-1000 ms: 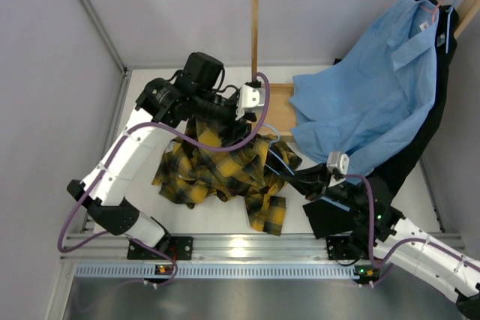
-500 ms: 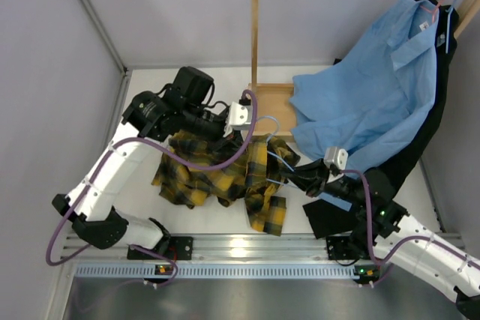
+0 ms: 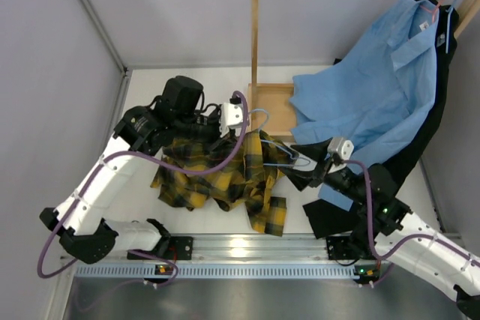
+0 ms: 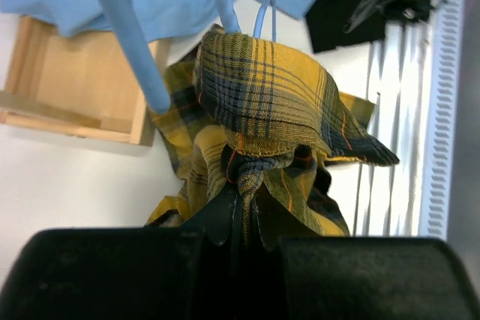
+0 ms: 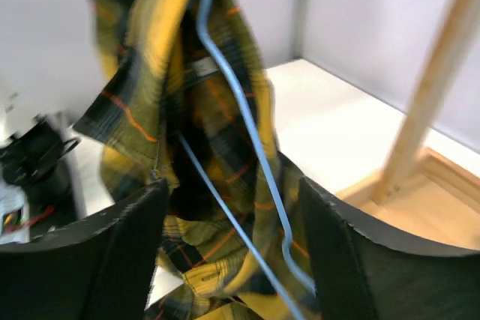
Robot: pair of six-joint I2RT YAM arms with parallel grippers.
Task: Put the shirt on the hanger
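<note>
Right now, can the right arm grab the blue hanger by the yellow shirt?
Probably yes. The right gripper is open, and the thin wire of the hanger runs between its two fingers with nothing in the way. The shirt hangs right behind the wire, so some cloth might get pinched too.

The left fingers (image 3: 224,140) grip the plaid shirt (image 3: 201,179), the blue hanger (image 3: 285,151) protruding from its right side.

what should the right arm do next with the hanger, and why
Probably move the right gripper off the hanger and close it on the shirt's edge. Its jaws stand open with the blue wire passing between them, while the left gripper is shut on a bunch of the shirt draped over that wire. A loose hanger would likely slip when the cloth is pulled.
</note>
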